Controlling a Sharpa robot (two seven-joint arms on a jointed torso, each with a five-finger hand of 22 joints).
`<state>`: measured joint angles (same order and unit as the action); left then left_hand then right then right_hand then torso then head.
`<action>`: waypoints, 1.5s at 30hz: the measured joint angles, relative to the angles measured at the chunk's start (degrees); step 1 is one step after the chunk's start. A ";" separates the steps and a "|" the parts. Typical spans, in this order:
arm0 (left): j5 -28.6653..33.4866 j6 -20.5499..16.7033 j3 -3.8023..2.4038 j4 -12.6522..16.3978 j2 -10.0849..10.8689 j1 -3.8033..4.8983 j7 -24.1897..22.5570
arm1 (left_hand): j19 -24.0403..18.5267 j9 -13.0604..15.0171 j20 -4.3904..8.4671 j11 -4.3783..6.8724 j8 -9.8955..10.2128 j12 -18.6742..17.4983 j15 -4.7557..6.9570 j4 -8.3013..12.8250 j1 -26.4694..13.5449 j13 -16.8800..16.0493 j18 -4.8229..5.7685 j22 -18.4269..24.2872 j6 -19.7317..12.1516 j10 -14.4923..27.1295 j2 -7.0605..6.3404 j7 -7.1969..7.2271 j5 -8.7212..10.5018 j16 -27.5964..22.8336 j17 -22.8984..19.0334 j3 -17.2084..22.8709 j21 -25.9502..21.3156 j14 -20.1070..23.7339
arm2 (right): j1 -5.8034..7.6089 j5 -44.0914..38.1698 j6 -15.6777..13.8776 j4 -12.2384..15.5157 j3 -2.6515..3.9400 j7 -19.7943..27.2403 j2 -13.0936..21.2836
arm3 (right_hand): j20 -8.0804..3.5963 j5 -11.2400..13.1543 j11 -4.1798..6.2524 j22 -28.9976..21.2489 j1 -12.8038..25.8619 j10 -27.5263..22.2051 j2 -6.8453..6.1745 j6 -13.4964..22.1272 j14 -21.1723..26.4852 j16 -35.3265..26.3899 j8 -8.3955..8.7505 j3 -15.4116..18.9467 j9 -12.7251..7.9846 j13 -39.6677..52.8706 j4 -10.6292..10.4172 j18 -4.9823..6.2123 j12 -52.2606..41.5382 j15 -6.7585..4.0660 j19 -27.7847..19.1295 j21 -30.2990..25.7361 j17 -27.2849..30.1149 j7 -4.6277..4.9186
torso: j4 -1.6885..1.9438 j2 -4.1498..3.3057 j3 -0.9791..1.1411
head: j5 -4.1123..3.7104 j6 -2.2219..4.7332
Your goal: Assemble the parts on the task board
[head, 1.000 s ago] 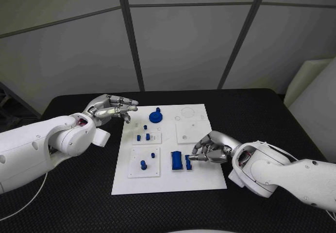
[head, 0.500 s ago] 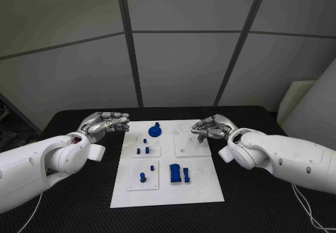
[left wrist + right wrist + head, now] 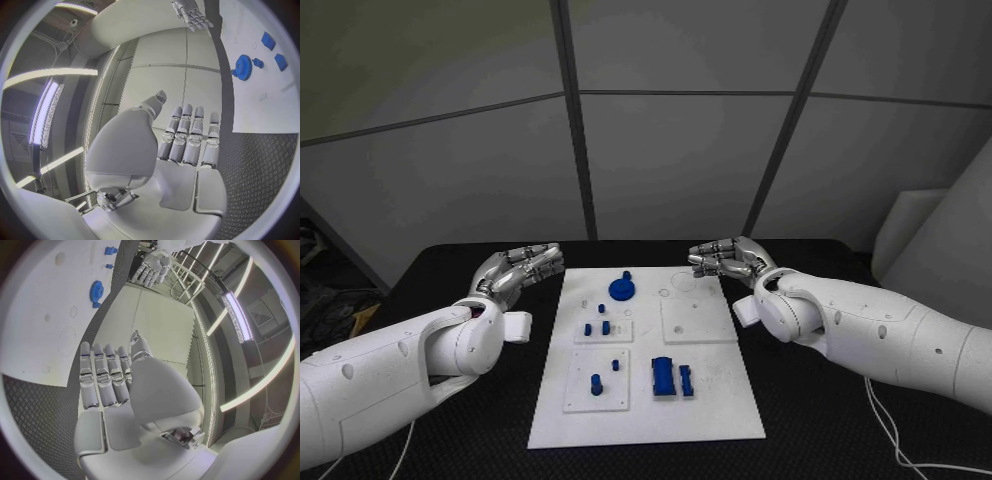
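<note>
The white task board (image 3: 711,400) lies in the middle of the black table. On it are a blue gear (image 3: 623,288) at the far end, small blue pegs (image 3: 596,326) on a raised plate, a peg (image 3: 596,383) on a nearer plate, and a blue block (image 3: 664,377) with a narrow piece (image 3: 687,377) beside it. My left hand (image 3: 516,268) hovers off the board's far left corner. My right hand (image 3: 726,258) hovers by its far right corner. In the wrist views both the left hand (image 3: 187,140) and the right hand (image 3: 103,377) have straight fingers and hold nothing.
Grey wall panels rise behind the table's far edge. Black table surface (image 3: 848,400) lies bare on both sides of the board. The gear (image 3: 242,66) and board (image 3: 262,100) show beyond the left hand's fingers, and the gear (image 3: 95,291) beyond the right hand's.
My right hand left the blue pieces at the board's near right and went to the far right corner, fingers straightened. The left hand drew back slightly. The head camera tilted up.
</note>
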<state>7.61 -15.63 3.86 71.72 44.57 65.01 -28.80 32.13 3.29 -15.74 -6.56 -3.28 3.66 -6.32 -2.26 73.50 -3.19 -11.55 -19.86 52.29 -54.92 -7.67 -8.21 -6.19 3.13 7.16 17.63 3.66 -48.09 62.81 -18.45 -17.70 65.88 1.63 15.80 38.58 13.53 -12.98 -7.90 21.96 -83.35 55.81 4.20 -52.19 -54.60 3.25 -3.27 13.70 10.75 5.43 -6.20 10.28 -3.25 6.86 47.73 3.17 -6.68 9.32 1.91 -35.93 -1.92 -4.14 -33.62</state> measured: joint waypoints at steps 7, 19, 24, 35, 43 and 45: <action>-0.14 -1.03 -0.31 1.70 0.38 -0.72 0.30 | -7.97 -2.21 3.85 2.58 2.12 -2.41 2.91 1.49 -18.04 2.13 3.98 4.97 -12.85 13.52 1.97 2.02 2.82 -2.02 -2.03 -4.39 -2.41 11.83 | -0.46 0.46 -1.05 2.81 -0.29 0.02 0.87 | -3.28 3.21 1.90 -5.45 20.34 -13.55 -2.80 12.69 13.28 -2.10 2.17 -3.46 -2.68 -3.54 3.10 -1.42 2.16 -2.27 -11.63 -2.08 2.72 -2.23 | -0.32 0.73 0.29 | 0.96 -0.25; -2.71 -12.86 -2.80 12.87 0.14 -3.49 0.22 | -17.12 -3.07 8.45 5.99 2.78 -3.27 5.83 2.13 -39.18 2.96 7.55 10.66 -27.91 29.32 6.68 6.83 5.55 -2.75 -6.38 -9.43 -3.30 25.66 | -2.10 8.52 -12.75 18.06 -1.29 5.70 4.63 | -7.18 6.89 6.59 -11.67 44.07 -29.49 -4.00 27.56 28.84 -2.76 2.83 -7.16 -6.52 -5.13 5.82 -4.10 2.88 -6.18 -25.19 -2.79 6.11 -6.68 | -1.70 4.21 1.71 | 4.03 -0.76; -4.25 -19.37 -3.47 16.38 0.12 -4.50 0.14 | -19.81 -3.14 9.81 6.31 3.01 -3.27 6.10 2.19 -45.45 3.04 7.61 12.34 -32.34 34.01 7.25 7.60 5.78 -2.75 -6.80 -10.95 -3.30 29.77 | -2.60 12.82 -18.68 22.33 -1.57 8.85 5.69 | -8.93 8.77 7.35 -13.54 51.18 -34.23 -4.09 32.06 33.50 -2.98 2.83 -8.51 -8.82 -5.26 6.06 -4.99 2.88 -6.56 -29.29 -2.79 6.41 -8.12 | -1.84 4.60 1.86 | 4.14 -0.76; -6.18 -26.38 -3.78 18.10 0.15 -4.93 0.01 | -24.58 -3.22 14.41 6.52 3.01 -3.27 6.29 2.24 -55.88 3.11 11.93 16.50 -39.75 41.83 7.63 8.12 5.78 -2.75 -7.06 -15.35 -3.30 36.59 | -2.76 17.18 -24.52 23.92 -1.65 12.06 6.10 | -12.82 12.18 7.82 -17.06 63.10 -42.20 -4.17 39.53 41.35 -2.98 3.05 -12.65 -10.45 -5.35 6.27 -9.01 2.88 -6.85 -36.06 -2.78 6.56 -9.14 | -1.90 4.74 1.91 | 4.14 -0.77; -6.57 -27.60 -3.78 18.12 0.15 -4.93 -0.02 | -26.39 -3.24 15.59 6.56 3.00 -3.27 6.30 2.26 -60.84 3.14 11.93 19.00 -43.32 45.53 7.71 8.20 6.00 -2.74 -7.07 -16.70 -3.30 39.88 | -2.76 18.05 -25.55 23.93 -1.66 12.71 6.10 | -13.36 12.47 7.81 -20.60 68.74 -46.02 -4.20 43.06 45.04 -2.98 3.05 -13.06 -10.62 -5.34 6.21 -9.00 2.88 -6.86 -39.24 -2.78 6.62 -9.30 | -1.91 4.75 1.92 | 4.14 -0.77; -6.62 -27.76 -3.78 18.12 0.15 -4.93 -0.02 | -27.20 -3.24 15.52 6.64 3.00 -3.27 6.31 2.26 -61.80 3.14 11.93 19.23 -44.03 46.22 7.67 8.23 6.00 -2.74 -7.07 -17.01 -3.30 40.49 | -2.76 18.17 -25.68 23.93 -1.66 12.79 6.10 | -13.44 12.65 7.91 -20.99 69.86 -46.73 -4.17 43.80 45.74 -2.97 3.05 -13.24 -10.62 -5.34 6.09 -9.00 2.88 -6.94 -39.93 -2.78 6.62 -9.25 | -1.92 4.75 1.92 | 4.14 -0.77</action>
<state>0.98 -43.39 0.08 89.84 44.72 60.07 -28.83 4.93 0.05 -0.23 0.08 -0.28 0.39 -0.01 0.01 11.71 -0.05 0.38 -0.64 8.27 -8.71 0.00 0.02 -0.19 0.39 0.09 0.63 0.37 -7.60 60.05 -0.28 -43.38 89.81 -0.02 28.60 44.68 0.10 -0.33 0.02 0.97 -13.49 9.08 0.03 -8.39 -8.85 0.28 -0.23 0.46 0.13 0.09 -0.11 1.27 -0.37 -0.08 7.81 0.38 -0.06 0.07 -0.01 -31.18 0.00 0.00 -34.39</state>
